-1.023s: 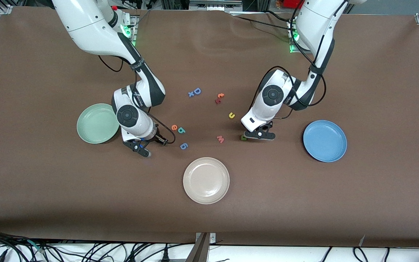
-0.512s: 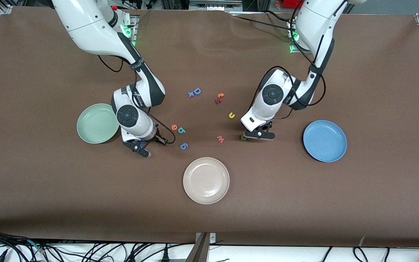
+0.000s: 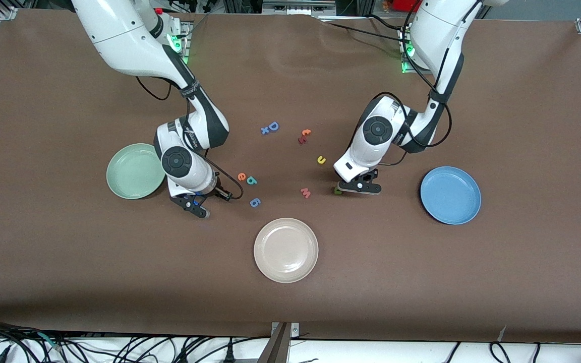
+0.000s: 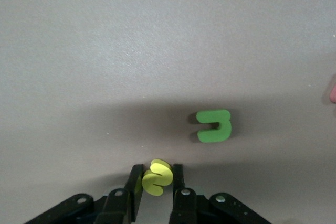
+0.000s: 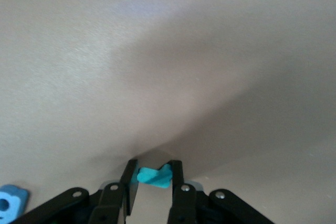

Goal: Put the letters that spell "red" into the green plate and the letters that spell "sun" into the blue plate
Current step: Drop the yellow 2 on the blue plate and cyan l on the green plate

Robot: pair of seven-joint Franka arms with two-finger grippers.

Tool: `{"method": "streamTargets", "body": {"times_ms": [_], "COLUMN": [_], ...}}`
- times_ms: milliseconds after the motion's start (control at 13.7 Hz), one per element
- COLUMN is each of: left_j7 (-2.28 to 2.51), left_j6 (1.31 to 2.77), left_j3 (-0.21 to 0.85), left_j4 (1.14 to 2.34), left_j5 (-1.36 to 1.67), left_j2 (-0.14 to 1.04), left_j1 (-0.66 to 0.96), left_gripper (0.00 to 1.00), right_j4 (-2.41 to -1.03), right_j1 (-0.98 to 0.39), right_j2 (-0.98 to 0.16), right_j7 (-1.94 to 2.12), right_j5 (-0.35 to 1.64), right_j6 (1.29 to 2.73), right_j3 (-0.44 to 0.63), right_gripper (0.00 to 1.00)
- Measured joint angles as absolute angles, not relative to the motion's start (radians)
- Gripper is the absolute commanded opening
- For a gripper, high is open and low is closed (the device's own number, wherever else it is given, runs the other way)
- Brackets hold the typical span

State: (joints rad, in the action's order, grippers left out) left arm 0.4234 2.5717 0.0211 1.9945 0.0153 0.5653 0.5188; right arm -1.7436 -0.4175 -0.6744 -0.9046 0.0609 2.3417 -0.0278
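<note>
The brown worktop (image 3: 68, 262) lies bare toward every edge. The green plate (image 3: 131, 174) and blue plate (image 3: 464, 199) sit well apart. Unmoved since earlier, the right pincer (image 5: 152, 182) clamps the teal "r" (image 5: 155, 176); the left pincer (image 4: 157, 184) clamps the yellow "s" (image 4: 156, 177) beside the green "n" (image 4: 214, 126).

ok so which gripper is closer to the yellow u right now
Left. The left gripper, shut on the yellow s, sits close beside the yellow u, toward the blue plate's end. The right gripper, holding the teal r, is by the green plate.
</note>
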Motion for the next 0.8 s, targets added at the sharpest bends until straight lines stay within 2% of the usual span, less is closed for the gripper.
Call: {"method": "streamTargets", "body": {"times_ms": [365, 804], "left_j7": [0.341, 0.108], "left_j6": [2.477, 2.334], "left_j3": [0.011, 0.007], "left_j4": [1.974, 1.973], "left_j5": [0.012, 0.009], "left_j2": [0.513, 0.446], "left_j1": [0.473, 0.351], "left_gripper": [0.06, 0.06], "right_j4": [-1.61, -1.599], "right_j1": [-0.393, -0.317], "right_j2": [-0.64, -0.549], "right_j7": [-0.829, -0.583], "right_j5": [0.061, 0.061], "right_j6": [2.057, 1.811], "right_j3": [0.004, 0.1], "right_gripper": [0.2, 0.21]}}
